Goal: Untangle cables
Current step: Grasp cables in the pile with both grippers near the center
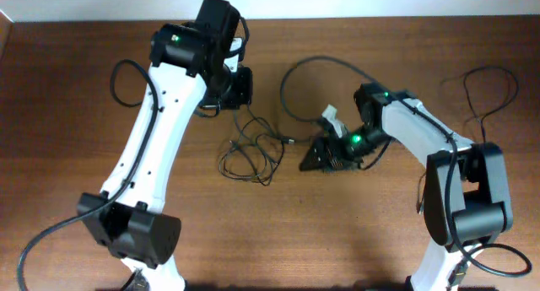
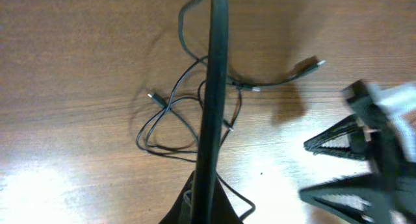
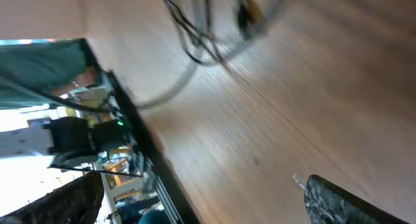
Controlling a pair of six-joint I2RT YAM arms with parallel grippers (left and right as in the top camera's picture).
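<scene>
The cables (image 1: pixel 250 149) lie in a loose black tangle on the wooden table between the two arms. In the left wrist view the tangle (image 2: pixel 174 113) spreads below the jaws, with a plug end (image 2: pixel 313 63) lying to the right. My left gripper (image 2: pixel 209 201) is shut on one cable strand (image 2: pixel 216 68), which runs taut straight up the frame. From overhead, the left gripper (image 1: pixel 239 93) hangs above and left of the tangle. My right gripper (image 1: pixel 314 158) is open just right of it, with nothing between its fingers (image 3: pixel 344 201). The right wrist view is blurred.
A thin black cord (image 1: pixel 316 63) arcs across the table behind the right gripper. Another loose cord (image 1: pixel 488 90) lies at the far right. The table's far edge (image 1: pixel 337 19) runs along the top. The right gripper's open fingers (image 2: pixel 348 143) show in the left wrist view.
</scene>
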